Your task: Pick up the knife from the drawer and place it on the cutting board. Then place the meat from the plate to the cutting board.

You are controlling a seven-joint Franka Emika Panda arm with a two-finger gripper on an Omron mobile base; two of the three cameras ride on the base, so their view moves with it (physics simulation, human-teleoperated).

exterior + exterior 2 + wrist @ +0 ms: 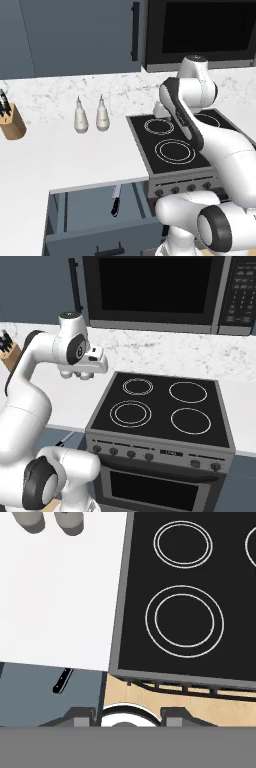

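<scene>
The knife (116,199) is seen lying in the open drawer (80,220) under the counter's near edge, left of the stove (172,145), so no step of the task is judged complete. The gripper (127,714) is held high above the counter's right end beside the stove, nothing is gripped, and how wide its jaws stand cannot be told. Two pale shakers (91,116) and a knife block (11,120) are set far back on the counter, well apart from the drawer.
</scene>
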